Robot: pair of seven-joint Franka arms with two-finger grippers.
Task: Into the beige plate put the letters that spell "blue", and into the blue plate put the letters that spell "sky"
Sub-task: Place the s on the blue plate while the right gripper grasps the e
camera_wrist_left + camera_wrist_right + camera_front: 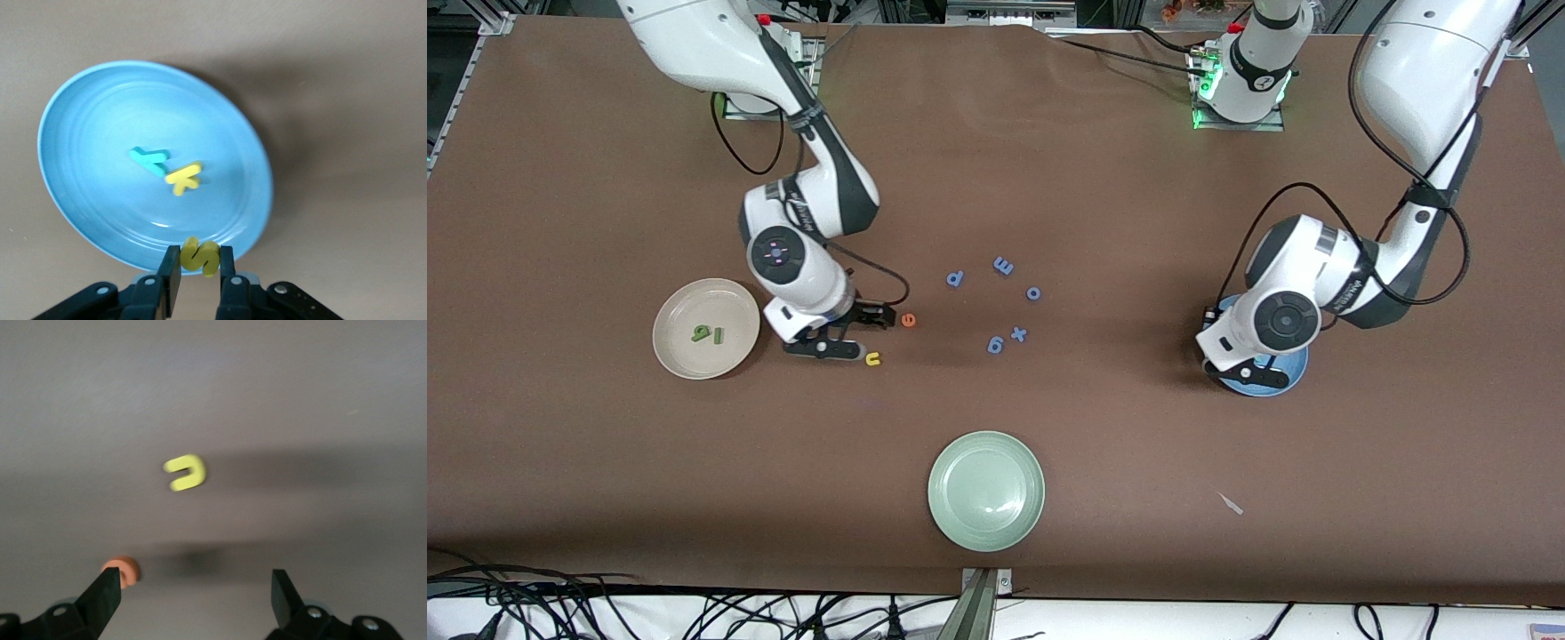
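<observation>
The blue plate (pixel 1296 368) (pixel 100 133) lies at the left arm's end of the table, with the teal y (pixel 148 160) and yellow k (pixel 183 178) in it. My left gripper (pixel 1254 377) (pixel 200 253) hangs over the plate's rim, shut on the yellow s (pixel 199 257). The beige plate (pixel 676 351) holds the green b (pixel 700 333) and dark green l (pixel 718 335). Beside that plate my right gripper (pixel 864 334) (pixel 195 579) stands open and empty, low over the table. The orange e (pixel 908 319) (pixel 127 570) lies by one finger, and the yellow u (pixel 873 358) (pixel 185 473) a little way off.
Blue letters p (pixel 955 278), m (pixel 1003 265), o (pixel 1033 293), x (pixel 1018 334) and g (pixel 995 344) lie mid-table. A pale green plate (pixel 986 491) sits nearer the front camera, with a small white scrap (pixel 1232 504) toward the left arm's end.
</observation>
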